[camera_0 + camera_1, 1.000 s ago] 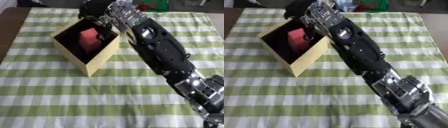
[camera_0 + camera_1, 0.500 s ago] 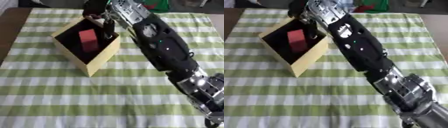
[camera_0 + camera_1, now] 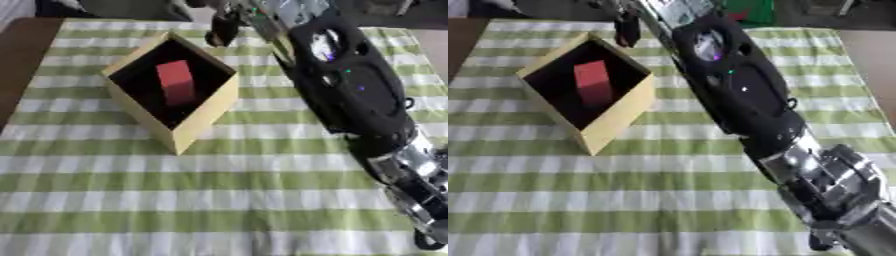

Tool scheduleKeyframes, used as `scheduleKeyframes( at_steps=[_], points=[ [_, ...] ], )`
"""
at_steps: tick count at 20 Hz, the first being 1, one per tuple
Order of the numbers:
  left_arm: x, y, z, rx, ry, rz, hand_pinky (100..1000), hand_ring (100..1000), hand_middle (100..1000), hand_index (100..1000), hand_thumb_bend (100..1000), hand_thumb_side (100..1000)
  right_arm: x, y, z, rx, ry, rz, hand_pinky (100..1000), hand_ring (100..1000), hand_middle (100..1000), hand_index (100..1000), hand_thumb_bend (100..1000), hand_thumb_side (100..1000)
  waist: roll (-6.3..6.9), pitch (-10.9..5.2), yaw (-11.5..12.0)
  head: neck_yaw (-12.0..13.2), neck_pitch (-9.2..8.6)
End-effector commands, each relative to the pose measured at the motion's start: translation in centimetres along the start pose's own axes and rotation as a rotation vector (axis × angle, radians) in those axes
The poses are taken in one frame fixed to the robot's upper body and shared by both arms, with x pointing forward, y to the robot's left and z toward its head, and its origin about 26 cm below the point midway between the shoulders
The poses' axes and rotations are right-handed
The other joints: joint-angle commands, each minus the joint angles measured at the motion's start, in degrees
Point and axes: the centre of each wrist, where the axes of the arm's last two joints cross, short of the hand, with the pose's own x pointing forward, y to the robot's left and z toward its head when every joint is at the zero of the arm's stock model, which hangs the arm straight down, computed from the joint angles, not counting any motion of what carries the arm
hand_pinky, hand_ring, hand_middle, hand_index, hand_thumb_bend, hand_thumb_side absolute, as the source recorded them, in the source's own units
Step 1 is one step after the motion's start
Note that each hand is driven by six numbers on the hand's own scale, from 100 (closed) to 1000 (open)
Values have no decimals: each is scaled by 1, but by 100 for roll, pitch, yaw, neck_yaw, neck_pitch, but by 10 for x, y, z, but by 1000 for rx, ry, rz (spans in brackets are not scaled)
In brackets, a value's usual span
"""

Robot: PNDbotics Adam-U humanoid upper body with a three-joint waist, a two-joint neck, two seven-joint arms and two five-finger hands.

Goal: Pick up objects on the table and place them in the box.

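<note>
Fingers point(image 3: 220, 31) of my right hand point(image 3: 229, 22) are hanging dark and curled downward just beyond the far corner of the box point(image 3: 203, 117), and I am seeing nothing between them; whether they are fully clenched or merely relaxed I cannot tell from here. A second ago this hand was reaching down into the box opening, and half a second ago it was lifting at the rim. Now it is sitting clear of the box, up toward the far edge of the tabletop point(image 3: 262, 200), so I am reading this as the withdrawal after a drop.

I am seeing the red block point(image 3: 176, 81) lying inside the box, against the dark interior, near the middle of the opening, with no part of the hand touching it. That is telling me the placement has gone through and the block is staying where it landed.

My right forearm point(image 3: 737, 85) is stretching across the green and white striped cloth point(image 3: 131, 210) from the lower right to the top centre. I am not seeing my left hand in either eye view.

On the cloth around the box I am finding no other loose object in view. Judging from this, I am thinking the pick-and-place is finished or nearly so, unless something is hiding under the arm
</note>
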Motion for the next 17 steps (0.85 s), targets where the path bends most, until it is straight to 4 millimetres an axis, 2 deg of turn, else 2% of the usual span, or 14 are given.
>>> scheduleKeyframes(
  at_steps=[1,3,4,7,10,12,17],
  points=[
    [5,3,-5,6,-30,-9,1000,507,449,606,232,100,-24,-16,26,-123,70,-35,995,989,867,860,403,100,46,-152,-13,49,-47],
    [5,3,-5,7,-30,-11,1000,507,449,606,232,100,-27,-16,36,-177,83,-51,994,987,864,857,397,100,49,-154,-23,58,-48],
    [5,3,-5,8,-30,-12,1000,507,450,606,234,100,-27,-17,41,-196,86,-58,983,976,849,843,350,100,50,-155,-27,63,-49],
    [5,5,-5,13,-32,-20,1000,507,450,606,235,100,-38,-12,62,-253,130,-85,971,966,838,838,297,100,73,-159,-78,118,-42],
    [5,7,-5,21,-35,-29,1000,507,450,607,237,100,-49,-4,85,-306,179,-108,937,931,806,813,145,100,88,-156,-104,158,-24],
    [5,8,-5,24,-36,-33,1000,508,450,607,237,100,-53,0,99,-345,210,-129,922,917,797,805,100,100,95,-149,-117,176,-17],
    [5,9,-6,32,-42,-39,1000,508,451,607,240,100,-54,13,131,-442,269,-197,898,898,755,784,100,100,113,-131,-159,213,-17]
  ],
)
